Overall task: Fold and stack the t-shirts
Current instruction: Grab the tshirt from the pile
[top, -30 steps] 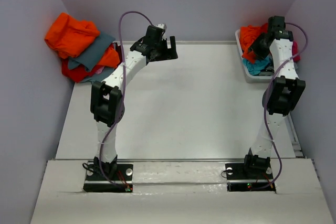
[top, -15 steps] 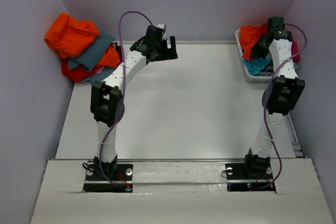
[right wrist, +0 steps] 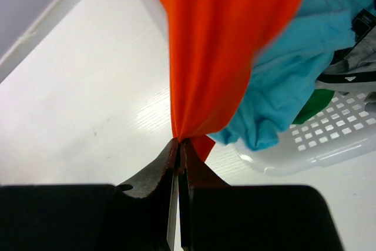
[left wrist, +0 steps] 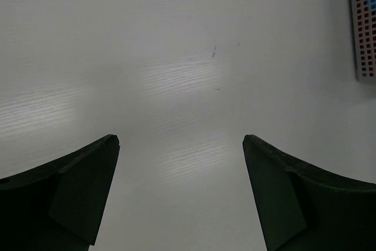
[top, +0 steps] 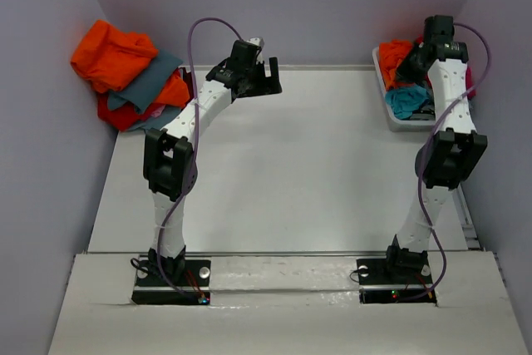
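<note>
My right gripper (right wrist: 179, 140) is shut on a bright orange t-shirt (right wrist: 220, 45) and holds it up over the white basket (right wrist: 320, 145) at the back right. A turquoise shirt (right wrist: 294, 80) hangs over the basket's rim. In the top view the right gripper (top: 411, 62) is above the basket (top: 397, 120), where orange cloth (top: 394, 54) and turquoise cloth (top: 407, 101) show. A pile of orange, red and slate-grey shirts (top: 129, 72) lies at the back left corner. My left gripper (left wrist: 181, 145) is open and empty over bare table; in the top view it (top: 268, 81) is at the back centre.
Purple walls close in the table (top: 283, 164) on the left, back and right. The basket's slatted edge (left wrist: 363, 27) shows at the right of the left wrist view. Some green and grey cloth (right wrist: 343, 83) lies in the basket.
My right gripper has risen and moved back over the basket, drawing the orange shirt up with it. The left arm has not moved.
</note>
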You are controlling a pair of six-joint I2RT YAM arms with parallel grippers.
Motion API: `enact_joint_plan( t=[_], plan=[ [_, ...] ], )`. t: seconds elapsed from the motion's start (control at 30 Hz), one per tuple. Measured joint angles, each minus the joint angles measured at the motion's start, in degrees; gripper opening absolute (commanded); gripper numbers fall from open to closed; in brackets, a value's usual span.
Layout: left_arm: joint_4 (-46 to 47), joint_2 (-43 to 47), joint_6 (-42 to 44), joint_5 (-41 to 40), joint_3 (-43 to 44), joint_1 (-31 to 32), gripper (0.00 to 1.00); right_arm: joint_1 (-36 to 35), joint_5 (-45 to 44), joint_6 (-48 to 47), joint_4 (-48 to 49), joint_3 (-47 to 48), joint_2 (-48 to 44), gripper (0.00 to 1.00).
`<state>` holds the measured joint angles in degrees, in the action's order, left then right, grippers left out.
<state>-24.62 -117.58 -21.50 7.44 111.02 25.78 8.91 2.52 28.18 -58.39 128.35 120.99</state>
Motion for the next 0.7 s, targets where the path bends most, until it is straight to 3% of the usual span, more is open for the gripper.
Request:
enact_joint_plan(
  t=[0.53, 0.7],
  plan=[
    [0.3, 0.4, 0.0, -1.6, -2.8, 1.6, 0.99, -9.4, 1.1, -4.1, -2.5, -1.4, -27.9, 0.07],
    [5.0, 6.9, -0.2, -3.7, -11.7, 2.4, 0.99, -11.5, 1.7, -5.2, -3.3, -4.4, -35.1, 0.07]
  ],
)
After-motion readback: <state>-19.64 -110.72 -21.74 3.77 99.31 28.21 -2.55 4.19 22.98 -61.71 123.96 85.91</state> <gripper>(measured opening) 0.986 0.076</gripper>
